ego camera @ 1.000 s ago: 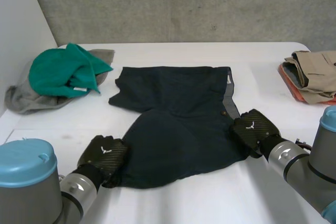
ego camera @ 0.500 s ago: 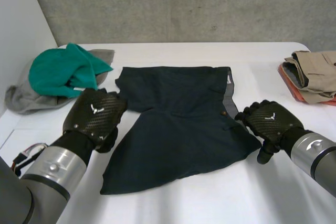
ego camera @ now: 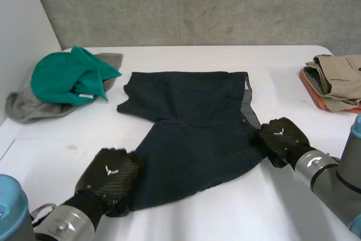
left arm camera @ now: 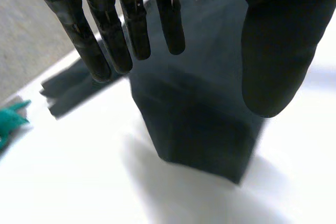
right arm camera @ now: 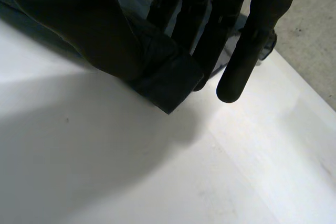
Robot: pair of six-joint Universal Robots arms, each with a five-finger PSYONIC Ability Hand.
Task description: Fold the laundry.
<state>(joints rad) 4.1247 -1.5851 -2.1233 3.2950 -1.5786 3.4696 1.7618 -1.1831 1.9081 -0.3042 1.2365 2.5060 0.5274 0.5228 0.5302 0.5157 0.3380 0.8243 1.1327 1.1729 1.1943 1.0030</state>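
Shorts flat on your table, green cloth left of them, beige pile right, left hand raised since before, fingers wide over hem corner, right hand pinching near right corner.

shorts lie at middle of bench. loose pile behind-left, folded stack at right edge, both apart from shorts. left robot hand at shorts' near-left corner, right robot hand at near-right corner.
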